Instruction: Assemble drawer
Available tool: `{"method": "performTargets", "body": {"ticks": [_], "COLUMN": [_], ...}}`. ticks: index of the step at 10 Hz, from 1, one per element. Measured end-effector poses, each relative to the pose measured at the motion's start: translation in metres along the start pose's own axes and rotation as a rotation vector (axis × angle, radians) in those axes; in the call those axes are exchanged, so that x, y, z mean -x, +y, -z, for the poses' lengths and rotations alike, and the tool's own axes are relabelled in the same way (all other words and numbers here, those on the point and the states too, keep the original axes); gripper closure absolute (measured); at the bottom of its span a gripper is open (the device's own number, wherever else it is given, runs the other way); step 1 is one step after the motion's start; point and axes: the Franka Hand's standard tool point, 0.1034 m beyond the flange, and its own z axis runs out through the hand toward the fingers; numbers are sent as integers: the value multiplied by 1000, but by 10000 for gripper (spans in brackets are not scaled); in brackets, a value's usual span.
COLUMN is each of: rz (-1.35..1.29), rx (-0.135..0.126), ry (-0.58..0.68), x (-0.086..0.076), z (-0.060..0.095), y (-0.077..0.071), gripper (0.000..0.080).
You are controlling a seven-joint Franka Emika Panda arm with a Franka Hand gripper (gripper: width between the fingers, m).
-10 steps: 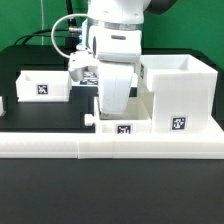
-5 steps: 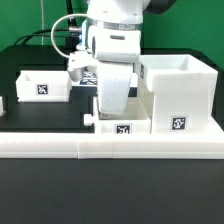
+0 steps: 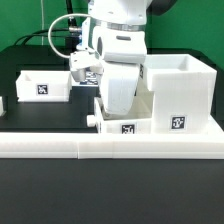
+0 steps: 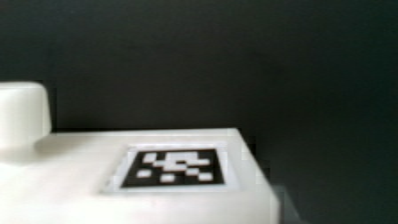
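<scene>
The small open-top tray (image 3: 122,124) stands at the front barrier, its knob (image 3: 92,118) toward the exterior view's left, its side close to the tall boxy housing (image 3: 180,92). My gripper (image 3: 120,110) reaches down into this tray; its fingertips are hidden by the tray walls, and it appears shut on the tray's wall. The wrist view shows the tray's tagged white face (image 4: 175,168) and its knob (image 4: 20,115) very close and blurred, with no fingers visible. A second tray (image 3: 42,86) stands at the exterior view's left.
The long low white barrier (image 3: 60,146) runs along the front. The marker board (image 3: 84,74) lies behind the arm. Black cables hang at the back left. The table is black.
My hand has hardly moved, and the small tray is in nearly the same place.
</scene>
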Motion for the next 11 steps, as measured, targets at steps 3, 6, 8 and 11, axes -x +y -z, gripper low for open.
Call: {"method": "performTargets", "body": {"ticks": [3,6,8,11], "rz": [-21,-40,-40,-47], "rx": [6,12,12,5], "ry": [3,7,7,0], "x": [-3,-8,-7,-6], "z": [0,0,0,14], "y": [2,3,3,7], "gripper": [757,757,745,539]}}
